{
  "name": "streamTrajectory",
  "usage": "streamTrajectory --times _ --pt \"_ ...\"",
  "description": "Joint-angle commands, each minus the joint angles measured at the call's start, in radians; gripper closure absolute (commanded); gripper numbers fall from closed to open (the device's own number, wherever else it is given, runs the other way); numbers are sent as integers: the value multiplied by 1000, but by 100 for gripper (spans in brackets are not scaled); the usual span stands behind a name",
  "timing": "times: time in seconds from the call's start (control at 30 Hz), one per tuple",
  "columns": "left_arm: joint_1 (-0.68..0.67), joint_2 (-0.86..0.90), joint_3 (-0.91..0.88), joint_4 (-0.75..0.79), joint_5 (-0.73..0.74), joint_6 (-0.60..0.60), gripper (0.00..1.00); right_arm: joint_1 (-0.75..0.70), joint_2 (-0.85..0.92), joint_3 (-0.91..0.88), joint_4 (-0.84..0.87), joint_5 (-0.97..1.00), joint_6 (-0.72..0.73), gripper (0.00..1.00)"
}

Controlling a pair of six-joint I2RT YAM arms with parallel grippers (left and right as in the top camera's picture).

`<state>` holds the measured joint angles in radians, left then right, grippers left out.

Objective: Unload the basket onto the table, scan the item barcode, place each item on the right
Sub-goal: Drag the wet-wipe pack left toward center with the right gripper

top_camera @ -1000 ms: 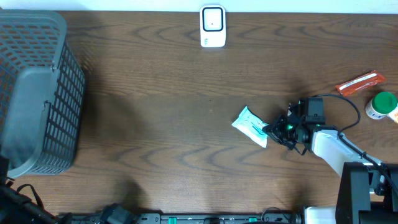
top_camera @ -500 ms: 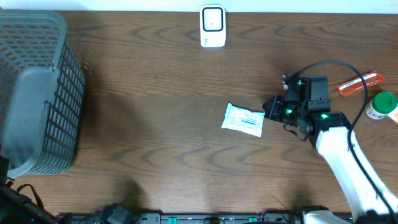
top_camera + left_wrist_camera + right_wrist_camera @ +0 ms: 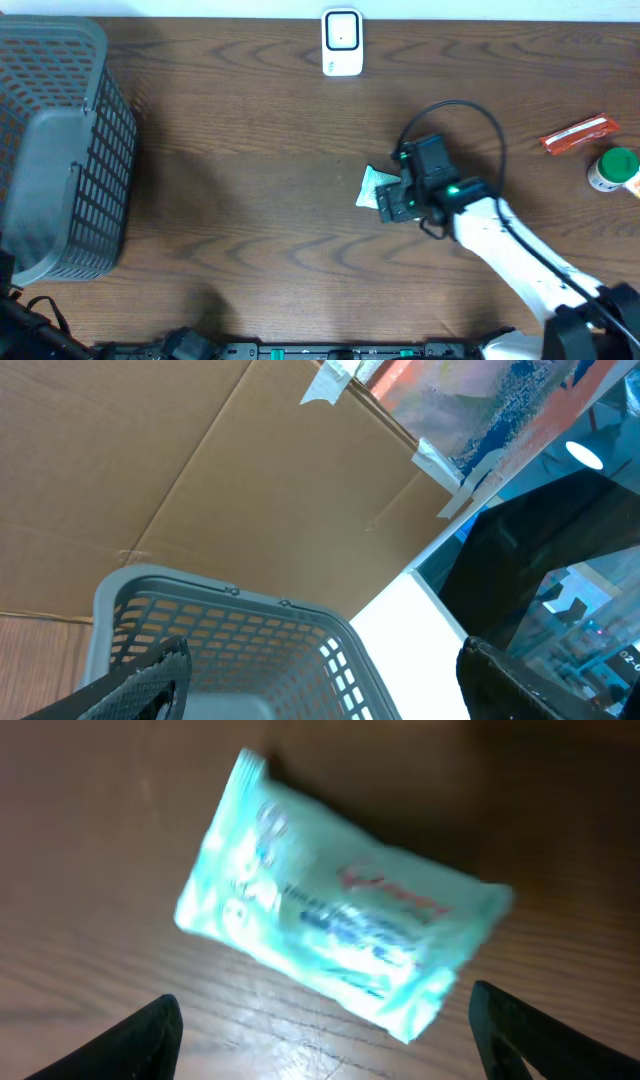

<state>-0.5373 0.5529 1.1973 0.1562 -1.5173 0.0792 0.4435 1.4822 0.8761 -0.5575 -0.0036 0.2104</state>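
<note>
The item, a white and teal wipes packet (image 3: 340,935), lies flat on the brown table. In the right wrist view it fills the middle, just ahead of my open right gripper (image 3: 325,1040), whose fingertips (image 3: 150,1035) stand wide apart and touch nothing. From overhead, only the packet's left end (image 3: 368,185) shows, with the right gripper (image 3: 392,203) over the rest. The white barcode scanner (image 3: 341,42) stands at the table's far edge, well away from the packet. My left gripper (image 3: 320,680) is open and empty, facing the grey basket (image 3: 240,650).
A grey mesh basket (image 3: 60,150) takes up the table's left side. At the far right lie an orange packet (image 3: 580,132) and a green-capped bottle (image 3: 614,168). The right arm's black cable loops above its wrist.
The right gripper moved leftward, opened, and now hovers over the packet. The left gripper has not moved.
</note>
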Motion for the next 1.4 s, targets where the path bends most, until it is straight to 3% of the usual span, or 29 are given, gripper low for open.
streamTrajectory --times 0.0,0.23,0.43,0.57,0.63,0.73,0.87,0.9,1.17,1.23,1.37 --pt "4 -6 -2 2 -51 6 15 136 35 5 0 189 -93 12" --pt "4 -6 -2 2 -51 6 15 340 142 5 57 529 -97 4" --pt "4 -6 -2 2 -51 5 15 344 294 25 96 662 -134 7" --pt "4 -6 -2 2 -51 6 15 344 354 61 94 631 -139 6" --pt "4 -6 -2 2 -51 6 15 342 386 72 94 621 -153 12" --pt "4 -6 -2 2 -51 6 14 329 421 72 73 583 -153 31" --pt "4 -6 -2 2 -51 5 15 315 459 72 45 483 -152 79" --pt "4 -6 -2 2 -51 6 15 312 462 72 45 485 -152 96" --pt "4 -6 -2 2 -51 6 15 309 437 179 -34 470 -129 99" --pt "4 -6 -2 2 -51 6 15 308 408 267 -121 357 -126 99" --pt "4 -6 -2 2 -51 6 15 293 341 462 -267 -56 -187 99"
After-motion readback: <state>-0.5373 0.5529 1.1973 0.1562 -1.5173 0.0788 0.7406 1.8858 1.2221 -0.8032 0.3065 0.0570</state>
